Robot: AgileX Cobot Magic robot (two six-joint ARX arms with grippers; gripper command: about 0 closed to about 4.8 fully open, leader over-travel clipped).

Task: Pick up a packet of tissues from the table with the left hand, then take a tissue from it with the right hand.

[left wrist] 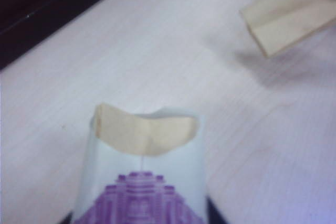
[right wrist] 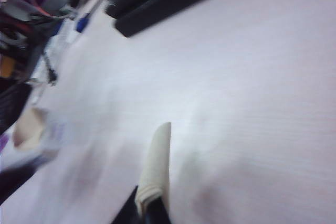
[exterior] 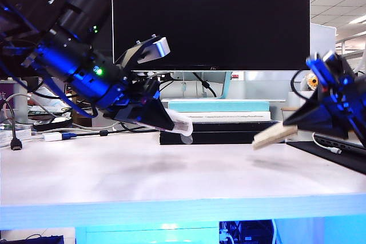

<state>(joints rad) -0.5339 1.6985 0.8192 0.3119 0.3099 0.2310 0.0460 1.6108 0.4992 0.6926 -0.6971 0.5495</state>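
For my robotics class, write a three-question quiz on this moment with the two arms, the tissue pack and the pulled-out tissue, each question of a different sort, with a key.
1. True or false: the packet of tissues lies flat on the table.
2. Multiple choice: the tissue is A) lying on the table, B) held in the air by the right gripper, C) tucked fully inside the packet.
3. Short answer: which side of the exterior view does the left gripper work on, and what pokes out of the packet's open end?

Key
1. False: it is held above the table in the left gripper.
2. B: its jaws are shut on the tissue.
3. The left side; another beige tissue.
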